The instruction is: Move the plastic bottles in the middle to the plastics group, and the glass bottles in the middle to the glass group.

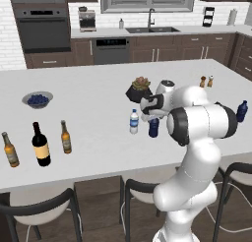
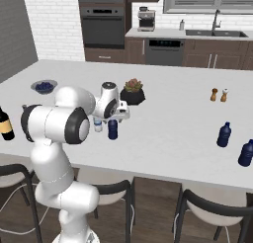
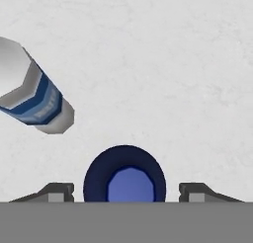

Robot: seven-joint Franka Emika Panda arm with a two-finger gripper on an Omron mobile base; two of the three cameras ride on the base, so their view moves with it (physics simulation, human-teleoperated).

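We see the gripper [image 3: 126,191] poised straight above the dark blue plastic bottle [image 3: 124,175] in the middle of the white island counter [image 1: 98,113], its two fingertips [image 3: 58,191] standing apart on either side of the bottle with a gap showing on both sides, so the jaws are spread and clamp nothing. Just beside that bottle stands the clear water bottle [image 1: 134,121] with a blue cap and blue label, upright. At the counter's left we find the tall dark wine bottle [image 1: 41,144] between two amber beer bottles [image 1: 65,137], near a bowl of blueberries [image 1: 37,99]. Far to the right stand two more dark blue bottles [image 2: 224,135], well apart from the gripper. A potted succulent [image 2: 132,91] sits behind the arm's wrist.
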